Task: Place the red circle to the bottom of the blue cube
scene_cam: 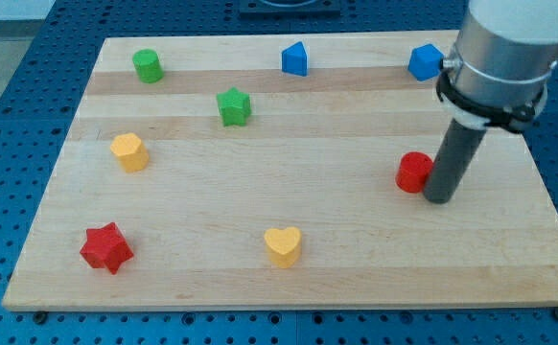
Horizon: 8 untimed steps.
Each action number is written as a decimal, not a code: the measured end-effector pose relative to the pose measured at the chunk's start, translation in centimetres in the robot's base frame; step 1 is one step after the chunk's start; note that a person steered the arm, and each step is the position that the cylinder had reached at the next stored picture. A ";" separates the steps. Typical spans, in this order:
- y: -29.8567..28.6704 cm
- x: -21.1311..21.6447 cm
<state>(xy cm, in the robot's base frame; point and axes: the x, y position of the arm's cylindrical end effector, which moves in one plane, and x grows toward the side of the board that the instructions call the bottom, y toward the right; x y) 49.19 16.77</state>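
The counter [289, 278] is a pale wooden board on a blue perforated base. The arm [504, 48] comes down at the right and ends in a dark rod; there is no gripper, so nothing opens or closes. My tip [439, 198] rests on the board, touching the right side of the red circle [414, 172]. The blue cube [425, 61] sits at the far right, well apart from the red circle and almost straight beyond it. A red star [105, 247] lies near left, a yellow heart [283, 245] near centre, a green star [233, 105] and yellow block [128, 151] left of centre, a blue block [295, 58] far centre and a green cylinder [148, 65] far left.
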 end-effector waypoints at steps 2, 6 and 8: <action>-0.4 -0.1; -4.2 2.9; -4.8 -0.7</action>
<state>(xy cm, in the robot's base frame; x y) 48.47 11.96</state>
